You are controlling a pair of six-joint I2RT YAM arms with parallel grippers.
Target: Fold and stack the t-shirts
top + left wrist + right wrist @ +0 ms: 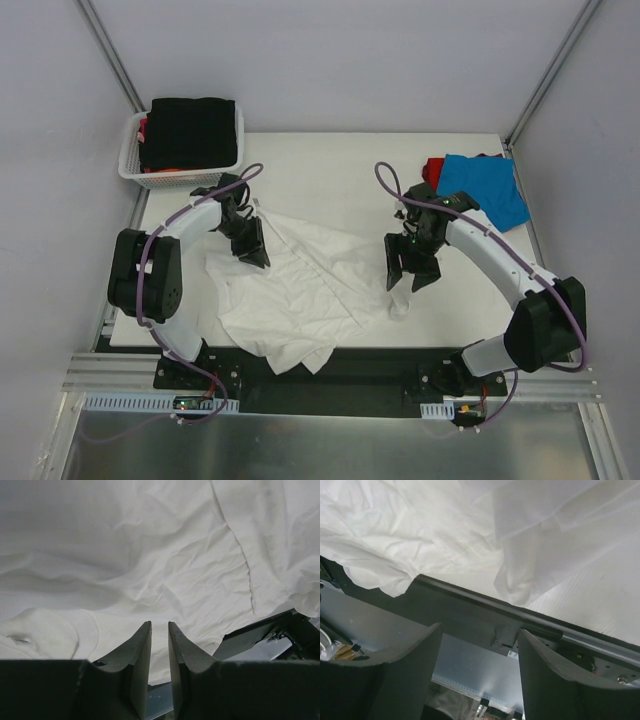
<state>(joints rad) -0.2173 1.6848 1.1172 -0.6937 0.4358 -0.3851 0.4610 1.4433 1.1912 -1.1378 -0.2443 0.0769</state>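
White desk (330,170) from above carries the crumpled white t-shirt (290,290), long axis far-left to the near edge it overhangs; left wrist view shows the left end effector (159,624) narrowly parted above it, right wrist view the right end effector (480,628) wide, empty.

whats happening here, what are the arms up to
Two arms are working on a white t-shirt lying rumpled and unfolded on the table, its hem hanging over the near edge. The left gripper sits low on its far left part, jaws nearly together; whether it pinches fabric is unclear. The right gripper hangs over its right side, jaws wide open and empty. A blue shirt and a red one lie at the far right; a black one tops the basket.
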